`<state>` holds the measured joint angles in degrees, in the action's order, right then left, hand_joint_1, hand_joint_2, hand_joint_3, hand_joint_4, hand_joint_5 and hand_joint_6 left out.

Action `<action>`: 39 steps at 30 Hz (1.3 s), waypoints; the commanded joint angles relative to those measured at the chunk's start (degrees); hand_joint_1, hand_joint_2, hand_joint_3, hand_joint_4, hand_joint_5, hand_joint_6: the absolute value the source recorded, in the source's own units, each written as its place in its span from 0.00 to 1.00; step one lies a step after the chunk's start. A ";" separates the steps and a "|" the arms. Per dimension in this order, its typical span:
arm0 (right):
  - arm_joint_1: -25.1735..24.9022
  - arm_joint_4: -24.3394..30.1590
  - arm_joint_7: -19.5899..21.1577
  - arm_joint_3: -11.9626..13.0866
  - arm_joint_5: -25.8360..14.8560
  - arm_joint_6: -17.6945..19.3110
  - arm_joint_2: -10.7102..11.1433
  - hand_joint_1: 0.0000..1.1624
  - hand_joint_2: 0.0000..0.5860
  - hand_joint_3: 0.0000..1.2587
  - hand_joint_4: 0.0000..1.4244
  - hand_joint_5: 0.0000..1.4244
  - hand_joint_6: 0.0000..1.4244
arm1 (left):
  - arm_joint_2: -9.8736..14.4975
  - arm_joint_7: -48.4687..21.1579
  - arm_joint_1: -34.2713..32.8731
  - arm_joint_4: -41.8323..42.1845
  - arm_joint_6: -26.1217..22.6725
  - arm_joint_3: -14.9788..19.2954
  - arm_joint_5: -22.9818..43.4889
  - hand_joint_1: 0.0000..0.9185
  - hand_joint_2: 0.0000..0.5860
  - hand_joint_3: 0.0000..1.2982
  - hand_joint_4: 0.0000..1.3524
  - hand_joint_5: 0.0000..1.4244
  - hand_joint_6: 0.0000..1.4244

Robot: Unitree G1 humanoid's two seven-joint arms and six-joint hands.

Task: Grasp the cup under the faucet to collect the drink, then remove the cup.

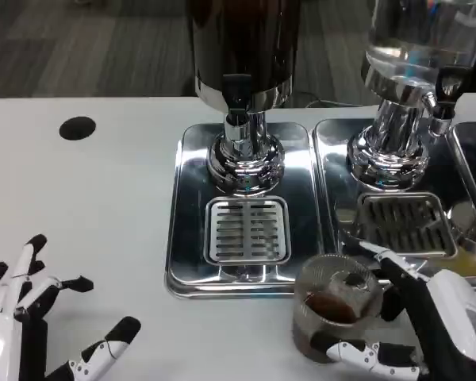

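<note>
A white surface (103,190) carries two steel drip trays (192,230). Near its front edge, the right hand (416,317) grips a clear ribbed cup of dark drink (333,305). The left hand (32,317) hovers empty with fingers spread at the front-left corner.

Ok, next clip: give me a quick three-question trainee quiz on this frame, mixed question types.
1. True or false: the cup stands on the grate under the dark dispenser.
2. Multiple choice: which hand holds the cup? A) left hand B) right hand C) neither
3. Short answer: what is inside the cup?

Key
1. False: it is off the steel tray, over the white table in front of it.
2. B: the right hand's fingers wrap around the cup, while the left hand hovers open over the table.
3. A dark brown drink.
</note>
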<state>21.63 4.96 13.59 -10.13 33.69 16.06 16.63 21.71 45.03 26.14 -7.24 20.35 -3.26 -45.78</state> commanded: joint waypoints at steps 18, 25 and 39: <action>0.31 0.03 0.17 -0.01 0.09 3.03 1.04 0.59 0.22 0.17 0.28 0.32 0.49 | 0.45 0.61 0.76 0.65 -0.15 0.06 -0.71 0.00 0.14 0.44 0.04 0.16 0.07; 0.49 0.33 0.11 -0.03 0.38 3.33 1.05 0.58 0.22 0.15 0.24 0.28 0.45 | 0.51 0.57 0.76 0.54 0.14 0.26 -0.30 0.00 0.14 0.44 0.04 0.16 0.07; 1.54 1.84 -1.48 0.37 -0.26 3.99 2.27 0.49 0.27 0.00 0.00 0.00 0.10 | 0.56 0.63 0.91 0.72 0.37 0.35 -0.19 0.00 0.14 0.44 0.04 0.16 0.07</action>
<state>22.71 5.55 12.78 -10.22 34.49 18.70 18.37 21.72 45.03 26.92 -7.11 20.36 -3.16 -45.71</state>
